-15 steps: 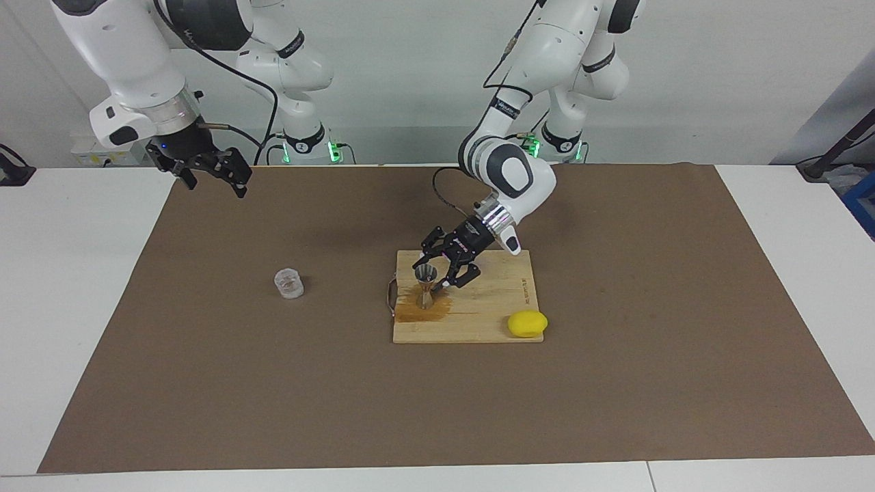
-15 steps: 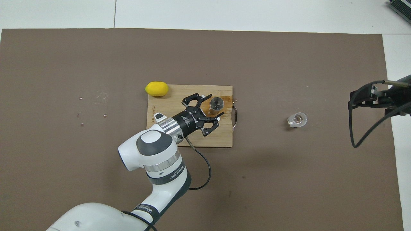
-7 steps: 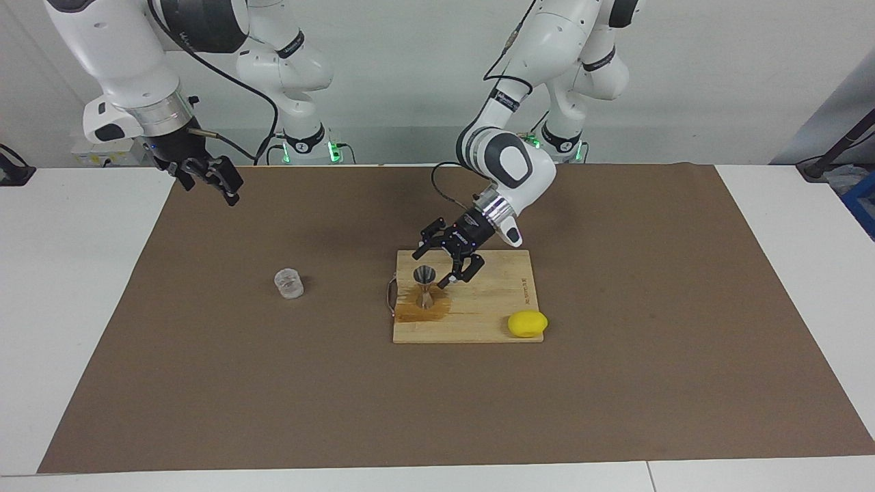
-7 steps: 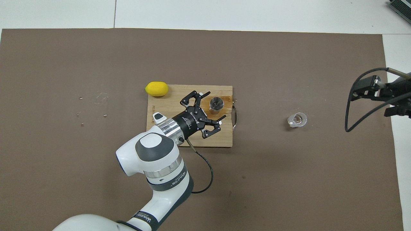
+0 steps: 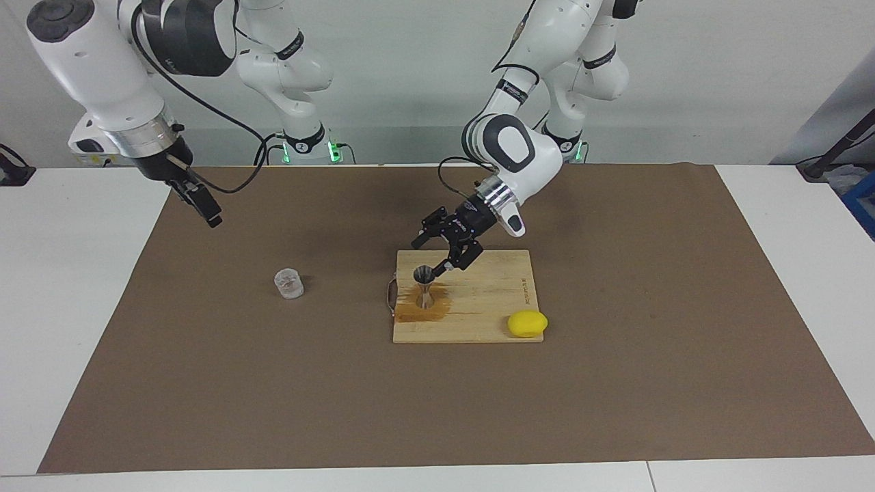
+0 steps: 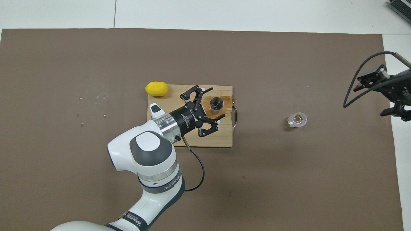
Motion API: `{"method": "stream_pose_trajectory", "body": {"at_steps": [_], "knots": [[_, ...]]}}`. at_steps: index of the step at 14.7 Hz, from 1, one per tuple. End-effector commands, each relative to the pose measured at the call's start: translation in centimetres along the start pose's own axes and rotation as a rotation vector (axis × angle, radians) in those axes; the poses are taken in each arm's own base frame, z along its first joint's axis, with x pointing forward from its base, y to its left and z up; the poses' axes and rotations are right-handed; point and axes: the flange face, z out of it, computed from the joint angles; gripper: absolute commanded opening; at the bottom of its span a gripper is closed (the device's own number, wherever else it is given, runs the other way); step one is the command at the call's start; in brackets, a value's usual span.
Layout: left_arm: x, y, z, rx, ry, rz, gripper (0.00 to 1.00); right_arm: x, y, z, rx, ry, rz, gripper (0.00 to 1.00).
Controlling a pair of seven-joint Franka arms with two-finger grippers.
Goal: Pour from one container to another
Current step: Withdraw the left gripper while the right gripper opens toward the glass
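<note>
The right hand (image 5: pixel 207 210) is hanging in the air over the edge of the brown mat (image 5: pixel 615 376), at the right arm's end of the tabletop. Its fingers are standing apart and it is carrying nothing.

The glass cup (image 5: pixel 288 283) is standing upright on the mat, with its mouth facing up. It is sitting between the right hand and the cutting board (image 5: pixel 492 301), well apart from both. I cannot tell if any liquid is sitting in it.

The steel jigger (image 5: pixel 425 290) is standing upright on the board, near the board's edge that is facing the right arm's end. A brown wet patch (image 5: pixel 410 313) is spreading on the wood around its foot.

The left hand (image 5: pixel 428 258) is hovering over the board, just above the jigger. Its fingers are wide apart and are touching nothing, so the jigger is standing free. A lemon (image 5: pixel 527 323) is lying at the board's corner toward the left arm's end.

The relation that is mattering most is this: the cup is lying toward the right arm's end, so the right arm is the nearer one to it, while the left hand is sitting by the jigger. In my judgement, any further pouring is asking the right hand to come down to the cup from above and a little sideways, toward the board.
</note>
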Motion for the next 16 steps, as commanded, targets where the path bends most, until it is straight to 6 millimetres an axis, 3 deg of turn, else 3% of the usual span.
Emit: {"method": "stream_pose_trajectory", "body": {"at_steps": [1,4,6,10,13,16], "knots": [[-0.1,2.4,-1.3,0.069,-0.015,0.123,1.0,0.9,0.0,2.1,0.043,-0.03,0.161,0.99],[-0.6,4.5,-2.0,0.171,-0.011,0.215,1.0,2.4,-0.6,5.7,0.043,-0.098,0.256,0.99],[-1.2,5.8,-2.9,0.286,-0.005,0.369,1.0,4.3,-0.3,8.6,0.062,-0.166,0.341,0.99],[-3.2,7.2,-5.2,0.461,0.069,0.656,1.0,4.7,-0.2,14.7,0.112,-0.253,0.472,1.0],[-4.2,8.6,-8.7,0.649,0.136,0.831,1.0,4.1,0.7,19.9,0.138,-0.318,0.548,1.0],[-5.2,9.7,-12.6,0.822,0.237,0.981,1.0,4.2,0.9,22.5,0.182,-0.351,0.616,1.0]]}}
